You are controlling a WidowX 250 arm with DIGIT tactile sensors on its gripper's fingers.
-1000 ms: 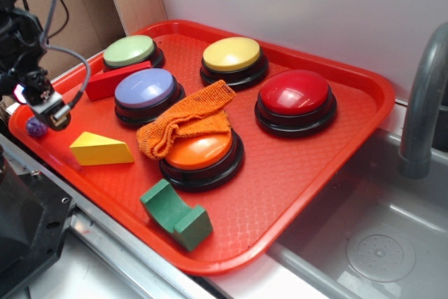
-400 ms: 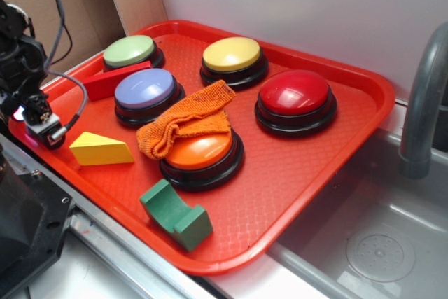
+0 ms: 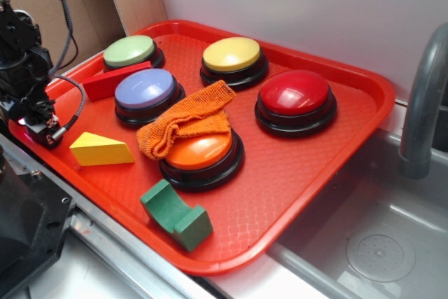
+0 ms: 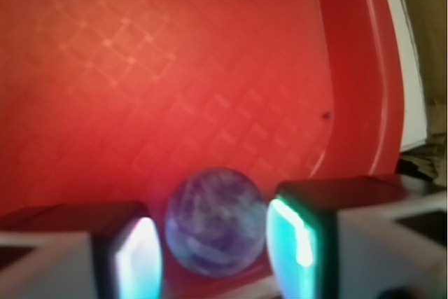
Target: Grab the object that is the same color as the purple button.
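At the left edge of the red tray (image 3: 350, 124), the tool (image 4: 213, 243) stands with its fingers apart around the purple ball (image 4: 215, 220), touching neither side clearly. From the exterior view the ball is hidden behind the tool; the purple button (image 3: 145, 89) sits nearby.

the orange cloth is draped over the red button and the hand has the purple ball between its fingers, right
Not quite. The exterior view shows the orange cloth draped over the orange button, not the red button. The rest holds: in the wrist view the purple ball sits between the fingers of the hand.
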